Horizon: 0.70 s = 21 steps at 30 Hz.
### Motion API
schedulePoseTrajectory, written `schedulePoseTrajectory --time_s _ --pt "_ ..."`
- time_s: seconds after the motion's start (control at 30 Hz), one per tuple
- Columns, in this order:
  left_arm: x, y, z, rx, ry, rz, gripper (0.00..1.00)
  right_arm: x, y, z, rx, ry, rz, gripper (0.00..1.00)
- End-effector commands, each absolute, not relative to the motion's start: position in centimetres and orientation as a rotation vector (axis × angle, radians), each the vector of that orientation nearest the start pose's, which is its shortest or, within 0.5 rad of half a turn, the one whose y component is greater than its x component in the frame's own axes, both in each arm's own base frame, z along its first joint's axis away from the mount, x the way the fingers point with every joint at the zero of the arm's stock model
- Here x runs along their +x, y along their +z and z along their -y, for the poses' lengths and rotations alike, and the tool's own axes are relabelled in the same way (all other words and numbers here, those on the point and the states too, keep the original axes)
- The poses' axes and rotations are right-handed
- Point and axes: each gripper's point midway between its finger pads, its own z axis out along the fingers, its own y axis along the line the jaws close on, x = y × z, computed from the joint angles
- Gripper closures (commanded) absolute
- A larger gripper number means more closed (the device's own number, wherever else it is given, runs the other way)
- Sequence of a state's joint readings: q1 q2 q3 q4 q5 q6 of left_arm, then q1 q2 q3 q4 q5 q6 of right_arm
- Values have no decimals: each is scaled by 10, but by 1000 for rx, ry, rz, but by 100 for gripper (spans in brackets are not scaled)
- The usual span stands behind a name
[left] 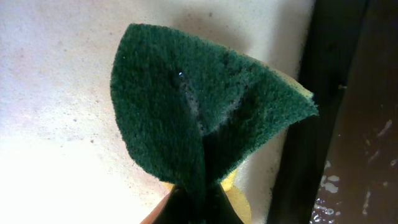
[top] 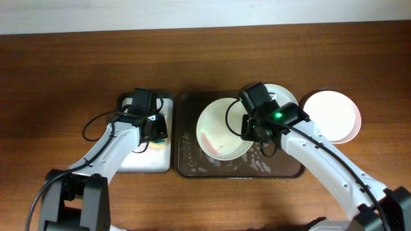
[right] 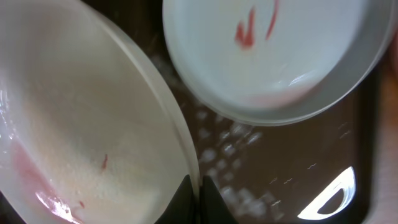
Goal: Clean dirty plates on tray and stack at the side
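Observation:
A cream-white plate (top: 221,128) with red smears is tilted over the dark brown tray (top: 192,168). My right gripper (top: 252,128) is shut on its rim, seen in the right wrist view (right: 196,190) pinching the plate (right: 81,124). A pale mint plate (right: 273,56) with red smears lies on the tray behind it (top: 286,95). A pinkish-white plate (top: 334,115) lies on the table to the right of the tray. My left gripper (left: 199,208) is shut on a green scouring sponge (left: 199,106) over the small white tray (top: 144,160).
The small white tray (left: 62,93) with a dark rim sits left of the brown tray, whose wet foamy floor (right: 273,162) shows below the mint plate. Wooden table (top: 64,77) surrounds both trays.

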State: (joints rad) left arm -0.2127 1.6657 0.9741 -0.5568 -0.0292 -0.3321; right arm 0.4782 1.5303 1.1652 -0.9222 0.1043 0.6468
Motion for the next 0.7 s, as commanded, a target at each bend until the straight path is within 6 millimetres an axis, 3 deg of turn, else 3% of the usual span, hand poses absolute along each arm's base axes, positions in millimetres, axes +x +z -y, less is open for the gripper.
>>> schedulePoseTrajectory --time_s 0.0,0.17,0.3,0.33,0.37,0.4,0.5,0.63,0.67 --pt "340 29 70 -161 -102 -2832 100 287 85 -155 554 232 -2919 96" --pt "340 29 70 -161 -102 -2832 100 276 40 -175 768 387 -2973 96" --pt "340 29 70 -161 -102 -2832 100 273 30 -179 761 419 -2990 96" --pt "340 29 70 -162 -102 -2832 100 272 30 -178 759 414 -2994 89" --pt "340 29 70 -161 -102 -2832 100 271 29 -178 760 410 -2998 67" --pt "340 29 70 -162 -102 -2832 100 271 29 -177 738 408 -3002 55" --pt "340 29 70 -161 -102 -2832 100 283 31 -179 435 410 -2981 50" --pt "340 29 70 -161 -102 -2832 100 312 37 -178 -205 296 -2834 51" --pt "340 29 70 -161 -102 -2832 100 315 37 -174 -297 242 -2807 51"
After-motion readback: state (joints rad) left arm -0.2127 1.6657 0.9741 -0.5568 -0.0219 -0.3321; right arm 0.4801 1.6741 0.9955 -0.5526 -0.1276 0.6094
